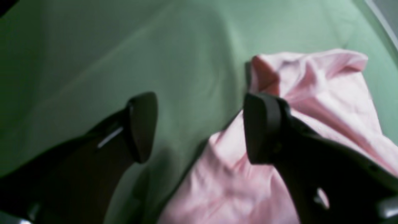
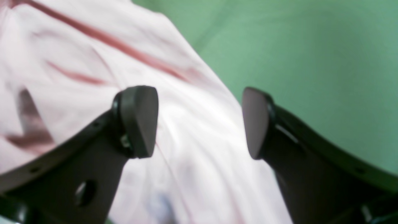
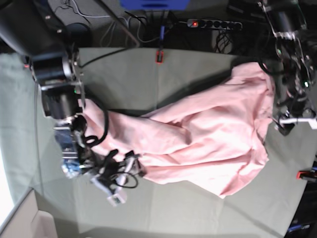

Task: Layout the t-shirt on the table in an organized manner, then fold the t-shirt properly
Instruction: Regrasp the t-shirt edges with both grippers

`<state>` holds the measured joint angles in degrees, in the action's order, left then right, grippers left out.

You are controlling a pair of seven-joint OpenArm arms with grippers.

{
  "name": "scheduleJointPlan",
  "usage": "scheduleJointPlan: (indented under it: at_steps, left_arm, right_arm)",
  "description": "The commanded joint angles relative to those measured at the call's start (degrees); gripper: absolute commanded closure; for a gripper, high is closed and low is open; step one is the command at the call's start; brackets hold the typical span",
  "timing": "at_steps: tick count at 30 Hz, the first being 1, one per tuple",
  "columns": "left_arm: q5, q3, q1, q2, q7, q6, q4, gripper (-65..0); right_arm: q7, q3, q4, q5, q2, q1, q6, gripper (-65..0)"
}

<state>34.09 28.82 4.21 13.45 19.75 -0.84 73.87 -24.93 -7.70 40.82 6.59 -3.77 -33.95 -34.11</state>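
While both grippers stand wide and empty | t-shirt (image 3: pixel 208 144) lies crumpled on worktop (image 3: pixel 129 74) | risk: left gripper (image 1: pixel 200 127) pinches several layers, so cloth bunches.

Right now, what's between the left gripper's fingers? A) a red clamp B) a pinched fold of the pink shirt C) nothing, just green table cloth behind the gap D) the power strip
C: in the left wrist view the left gripper is open, its fingers spread with only the table showing through the gap; the t-shirt lies beside and behind the right-hand finger, not between them.
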Motion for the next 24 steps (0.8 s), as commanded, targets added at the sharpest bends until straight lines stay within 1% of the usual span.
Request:
scheduleJointPlan:
  at_steps: [1, 2, 4, 5, 8, 9, 12, 13, 15, 18, 19, 20, 21, 23, 24]
  left_arm:
    - [0.2, 0.5, 0.8, 0.8, -1.0, 0.6, 2.2, -42.2]
    - [0.3, 0.5, 2.5, 0.7, -1.0, 0.6, 3.5, -42.2]
    - [0.3, 0.8, 5.2, -0.9, -1.0, 0.7, 5.3, -42.2]
    - [0.3, 0.8, 6.4, -1.6, -1.0, 0.8, 6.1, -42.2]
    - [0.3, 0.2, 9.5, -3.5, -1.0, 1.0, 7.4, -42.2]
    - [0.3, 0.2, 10.3, -4.6, -1.0, 1.1, 8.2, -42.2]
    - [0.3, 0.2, 11.9, -7.2, -1.0, 1.1, 8.6, -42.2]
    - [0.2, 0.2, 11.9, -7.7, -1.0, 1.1, 8.3, -42.2]
    - [0.0, 0.1, 11.7, -8.6, -1.0, 1.1, 6.9, -42.2]
    - [0.2, -2.6, 10.4, -8.4, -1.0, 1.1, 3.0, -41.9]
    - [0.2, -3.4, 9.9, -8.0, -1.0, 1.1, 2.0, -40.9]
    - [0.2, -4.0, 9.4, -8.0, -1.1, 1.1, 1.2, -37.7]
    - [0.2, -4.2, 8.9, -8.0, -1.1, 1.1, 0.7, -32.9]
    - [0.2, -4.2, 7.9, -8.0, -1.1, 1.1, 0.5, -21.3]
    - [0.2, -4.1, 7.3, -8.0, -1.1, 1.1, 0.4, -14.3]
  right_arm:
    - [3.2, -0.1, -1.7, 0.8, -0.4, -2.6, 0.0, -42.7]
    - [5.4, -0.3, -4.6, 0.8, -0.4, -3.2, 0.0, -42.7]
    - [9.0, 0.0, -8.4, 0.8, -0.4, -3.8, 0.2, -42.6]
    - [10.8, 0.0, -10.0, 0.8, -0.6, -3.8, 1.0, -42.6]
    - [15.3, -0.3, -13.4, 0.8, -0.8, -3.8, 6.6, -42.6]
    - [16.2, -0.2, -13.9, 0.8, -1.5, -3.6, 8.1, -42.6]
    - [17.1, 0.0, -14.2, 0.8, -3.1, -2.8, 9.8, -42.6]
    - [17.4, -0.1, -14.0, 0.8, -3.1, -2.4, 10.1, -42.6]
    - [17.5, -0.3, -14.0, 0.8, -4.4, -2.0, 10.1, -42.6]
    - [17.1, -0.3, -14.1, 0.8, -5.0, -1.3, 10.1, -42.6]
    - [17.1, -0.3, -14.0, 0.8, -5.0, -0.4, 10.1, -42.5]
    - [17.4, -0.4, -14.0, 0.8, -5.0, 0.3, 10.0, -42.3]
    - [17.5, -0.4, -14.0, 0.8, -5.1, 0.9, 9.9, -42.3]
    - [17.5, -0.4, -14.0, 0.8, -5.0, 1.8, 9.8, -42.2]
    - [17.5, -0.4, -14.0, 0.8, -5.0, 2.4, 9.8, -42.0]
